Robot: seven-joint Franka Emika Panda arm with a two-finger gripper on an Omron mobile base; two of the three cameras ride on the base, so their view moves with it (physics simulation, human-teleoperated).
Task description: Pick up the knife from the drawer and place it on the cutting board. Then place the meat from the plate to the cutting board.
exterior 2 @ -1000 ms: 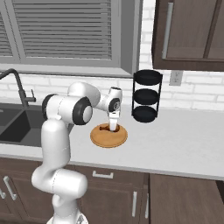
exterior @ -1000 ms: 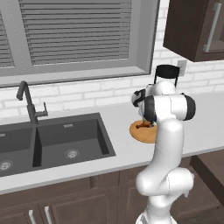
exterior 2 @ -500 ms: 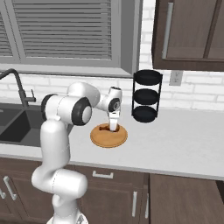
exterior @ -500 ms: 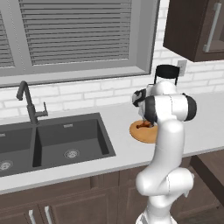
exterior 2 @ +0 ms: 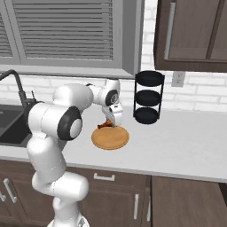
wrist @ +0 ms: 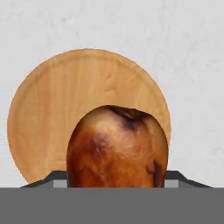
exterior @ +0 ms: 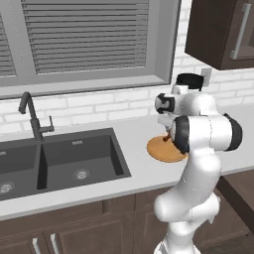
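Observation:
My gripper [exterior 2: 111, 120] hangs just above the round tan plate [exterior 2: 111, 139] and is shut on the meat [exterior 2: 105, 124], a small reddish-brown drumstick. In the hand view the meat [wrist: 116, 148] bulges large between the dark fingertips [wrist: 46, 178], with the plate [wrist: 65, 96] on the pale counter beneath it. From the left base camera the arm's elbow hides most of the hand, and the plate [exterior: 158, 149] peeks out beside it. The knife and the cutting board are out of view.
A dark double sink [exterior: 74, 158] with a black faucet [exterior: 32, 116] lies left of the plate. A black three-tier rack [exterior 2: 148, 97] stands against the wall right behind it. Pale counter [exterior 2: 181, 137] stretches to the right, under a dark wall cabinet [exterior 2: 190, 31].

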